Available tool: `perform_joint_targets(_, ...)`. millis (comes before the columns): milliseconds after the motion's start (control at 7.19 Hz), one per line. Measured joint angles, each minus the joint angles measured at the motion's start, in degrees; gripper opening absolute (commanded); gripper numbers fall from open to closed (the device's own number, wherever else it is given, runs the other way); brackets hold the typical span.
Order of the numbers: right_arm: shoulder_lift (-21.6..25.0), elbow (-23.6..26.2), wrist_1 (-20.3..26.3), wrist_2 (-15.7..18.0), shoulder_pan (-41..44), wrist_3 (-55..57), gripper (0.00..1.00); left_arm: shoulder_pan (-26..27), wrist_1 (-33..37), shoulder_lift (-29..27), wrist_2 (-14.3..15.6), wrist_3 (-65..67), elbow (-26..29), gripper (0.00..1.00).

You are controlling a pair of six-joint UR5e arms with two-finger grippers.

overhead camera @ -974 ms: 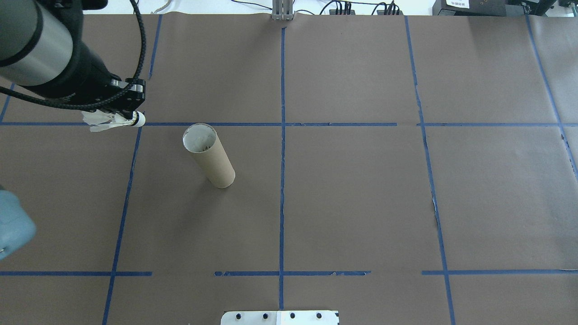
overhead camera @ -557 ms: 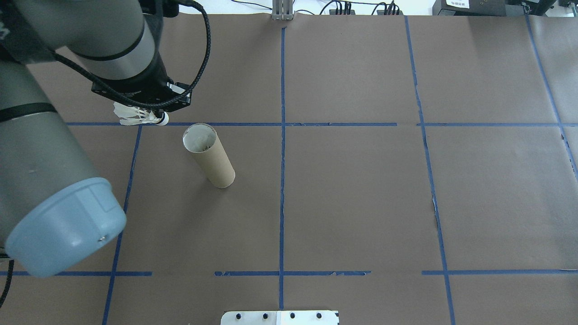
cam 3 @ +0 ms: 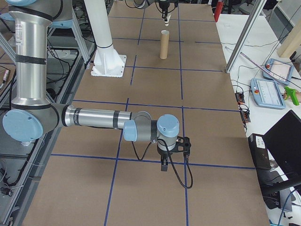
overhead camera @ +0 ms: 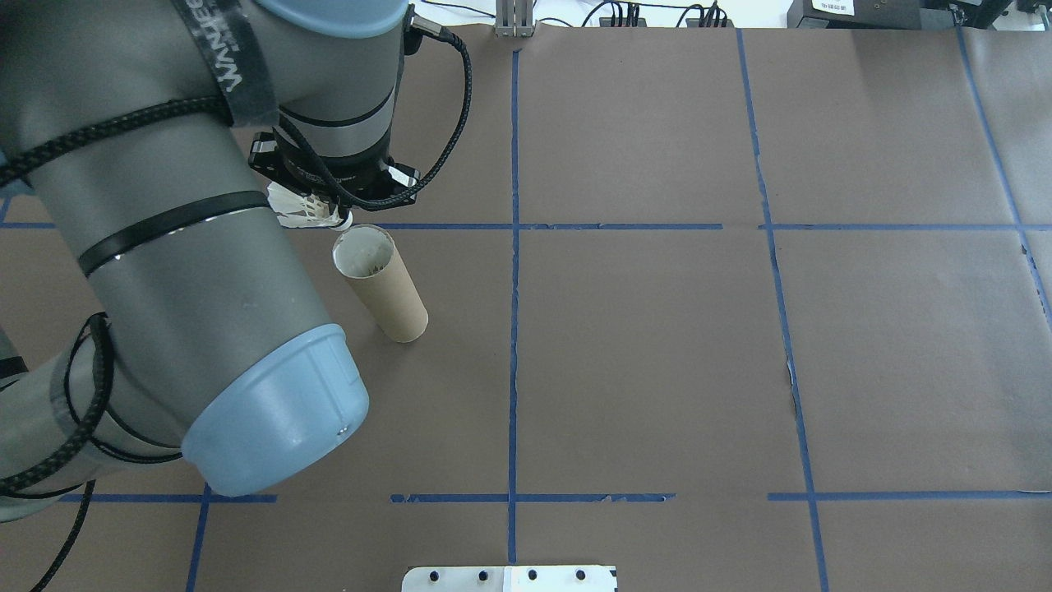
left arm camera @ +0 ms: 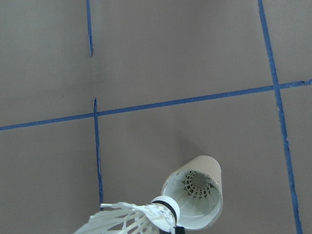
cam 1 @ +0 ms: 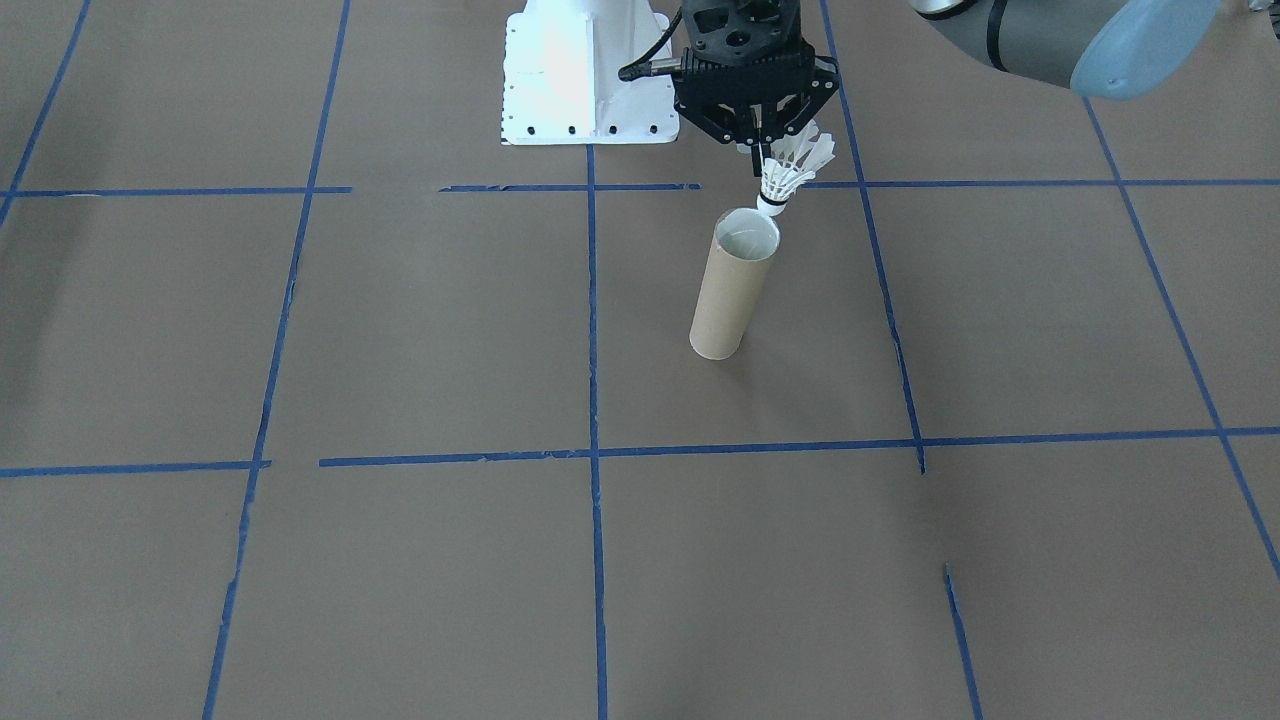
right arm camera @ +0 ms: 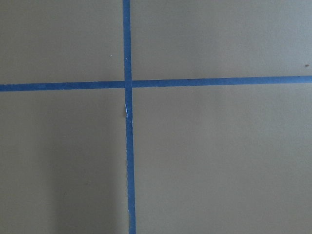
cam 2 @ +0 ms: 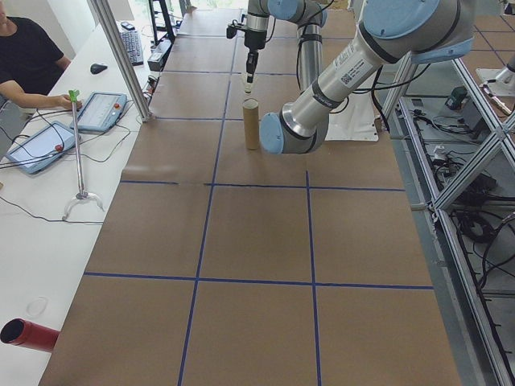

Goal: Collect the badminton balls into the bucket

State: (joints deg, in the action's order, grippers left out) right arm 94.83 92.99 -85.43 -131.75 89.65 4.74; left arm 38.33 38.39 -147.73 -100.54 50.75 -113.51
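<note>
The left pincer (cam 1: 757, 150) is gripping the shuttlecock (cam 1: 790, 170) by its feather skirt, cork tip pointing down and slightly tilted, just above the far-left rim of the cardboard tube (cam 1: 732, 288) as the overhead view shows it. The tube is standing upright on the brown paper-covered surface (overhead camera: 657, 345), near a crossing of blue tape lines, and another shuttlecock (left arm camera: 197, 184) is already sitting inside it. The right pincer (cam 3: 164, 164) is hanging low over the surface well apart from the tube; whether it is open or closed, I cannot tell.
</note>
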Motion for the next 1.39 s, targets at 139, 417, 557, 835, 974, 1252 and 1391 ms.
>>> perform_joint_targets(139, 0.00, 0.00, 0.00, 0.00, 0.00, 0.00, 1.00, -0.57, 0.34, -0.16, 0.90, -0.02, 0.97, 0.00)
perform_joint_targets(417, 0.00, 0.00, 0.00, 0.02, 0.00, 0.00, 1.00, -1.90, 1.02, 0.11, 1.47, -1.19, 2.26, 0.00)
perform_joint_targets(557, 0.00, 0.00, 0.00, 0.04, 0.00, 0.00, 1.00, -2.65, 1.62, 0.40, 1.49, -2.54, 3.29, 0.00)
perform_joint_targets(835, 0.00, 0.00, 0.00, 0.01, 0.00, 0.00, 1.00, -3.47, 3.09, 1.28, 1.51, -3.53, 4.59, 0.00)
perform_joint_targets(974, 0.00, 0.00, 0.00, 0.00, 0.00, 0.00, 1.00, -3.56, 3.28, 1.42, 1.50, -3.66, 4.76, 0.97)
perform_joint_targets(1252, 0.00, 0.00, 0.00, 0.00, 0.00, 0.00, 1.00, -3.61, 3.41, 1.61, 1.36, -3.72, 4.74, 1.00)
perform_joint_targets(1391, 0.00, 0.00, 0.00, 0.00, 0.00, 0.00, 1.00, -3.61, 3.44, 1.66, 1.33, -3.72, 4.48, 1.00)
